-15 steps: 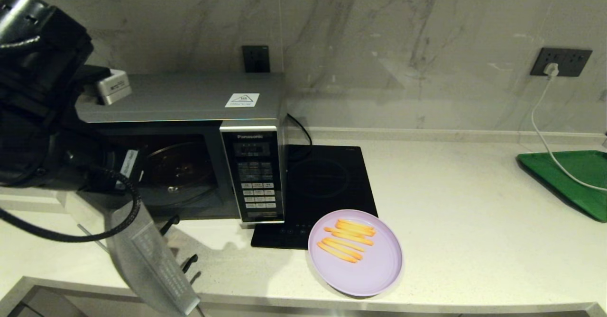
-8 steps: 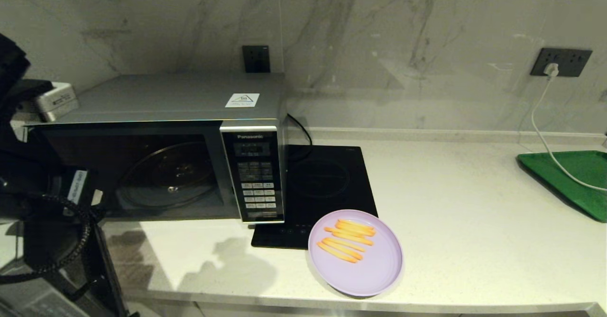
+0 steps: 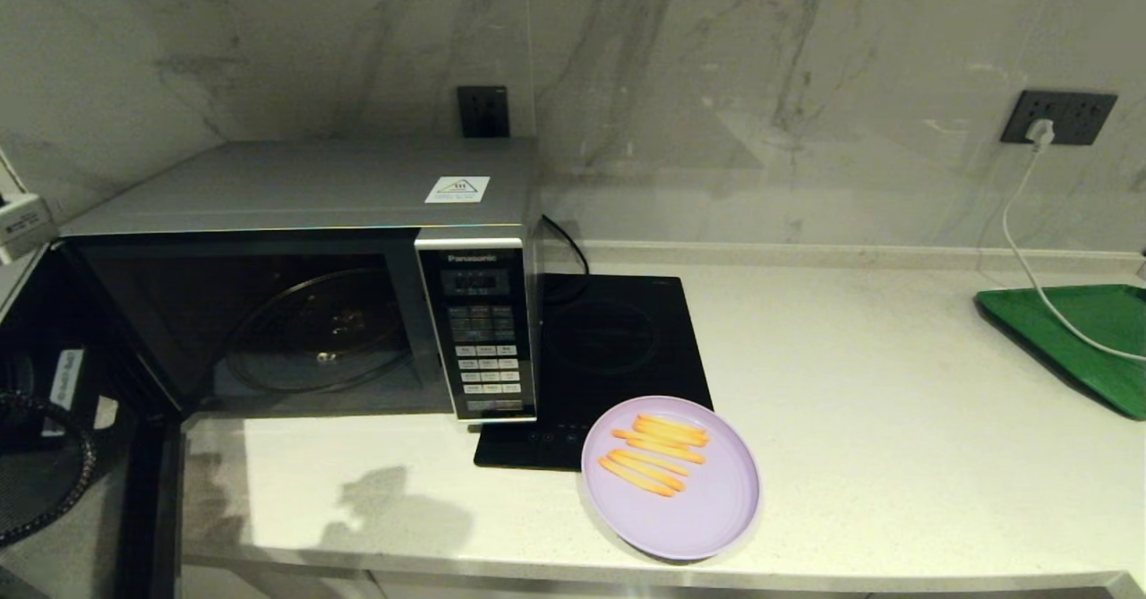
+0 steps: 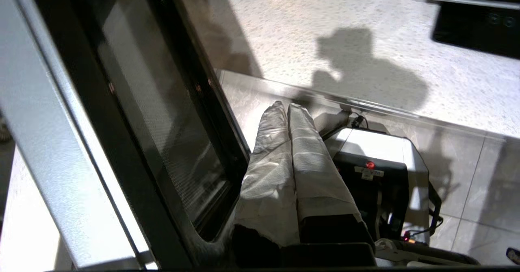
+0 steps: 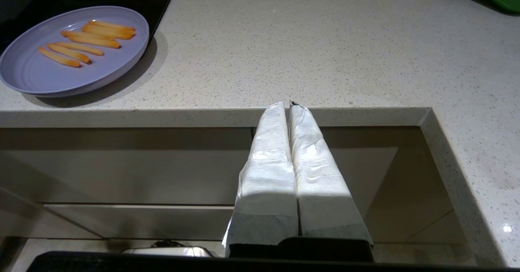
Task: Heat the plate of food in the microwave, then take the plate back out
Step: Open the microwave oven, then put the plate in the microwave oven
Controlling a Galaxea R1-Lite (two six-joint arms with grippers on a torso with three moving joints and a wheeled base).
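The microwave [image 3: 340, 196] stands at the counter's left with its door [image 3: 148, 492] swung wide open to the left. Its dark cavity holds only the glass turntable [image 3: 313, 335]. The lilac plate of food [image 3: 670, 476], with orange sticks on it, rests on the counter near the front edge, right of the keypad. The plate of food [image 5: 73, 48] lies far off to one side in the right wrist view. My left gripper [image 4: 286, 107] is shut and empty, right beside the door [image 4: 142, 121], off the counter's front. My right gripper [image 5: 287, 105] is shut and empty, below the counter's front edge.
A flat black induction hob [image 3: 609, 348] lies between microwave and plate. A green tray [image 3: 1074, 339] sits at the far right with a white cable [image 3: 1021, 250] running over it from a wall socket. The robot's base [image 4: 373, 170] shows beneath the left gripper.
The microwave door has swung from partly open to wide open at the left. My left arm has drawn back leftward, almost out of the head view. The plate has not moved.
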